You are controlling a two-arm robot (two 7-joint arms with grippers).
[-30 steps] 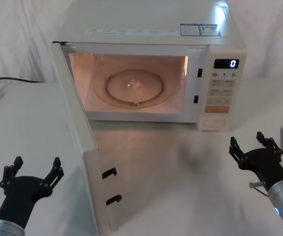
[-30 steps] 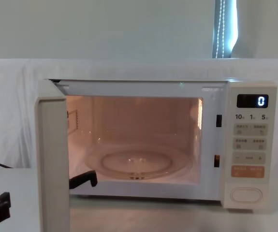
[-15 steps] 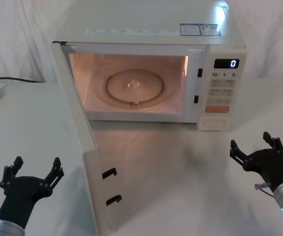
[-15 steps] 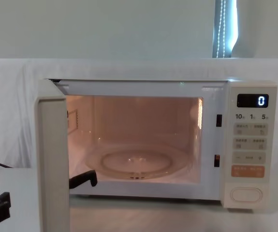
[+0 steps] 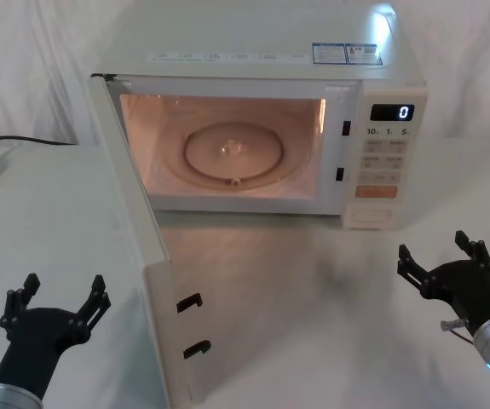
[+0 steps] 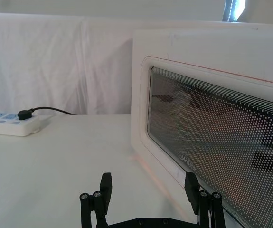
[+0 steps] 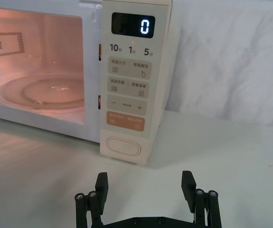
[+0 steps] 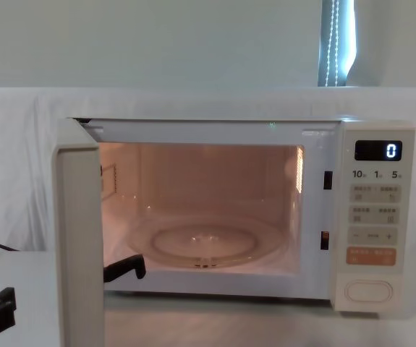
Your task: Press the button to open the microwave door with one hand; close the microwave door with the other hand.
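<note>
Microwave (image 5: 262, 51) sat at back-centre of the white table (image 5: 49, 221), cavity lit, glass turntable (image 5: 232, 152) inside, display (image 5: 392, 111) reading 0. Microwave door (image 5: 138, 256) stood fully open, hinged on robot's left side, swung out toward the robot; two black latch hooks (image 5: 192, 324) showed on its free edge. In left wrist view the door's outer face w/ dotted dark window (image 6: 221, 142) was just beside that gripper.

Button (image 5: 371, 216) was at bottom of the control strip, below the orange key (image 5: 376, 191); nothing touching it. Same button in right wrist view (image 7: 123, 146), straight ahead of the gripper, well apart from it.

Left gripper (image 5: 54, 308) hovered low, near-left of table, left of the door's free edge, not in contact w/ door. Fingers (image 5: 96, 298) spread wide, holding nothing.

Right gripper (image 5: 445, 262) hovered near-right of table, in front of and to the right of the control strip, clear of the microwave. Fingers (image 5: 408, 262) spread wide, empty.

Power strip (image 6: 10, 124) w/ black plug lay at far left of table; black cable (image 5: 23, 139) ran from it.
</note>
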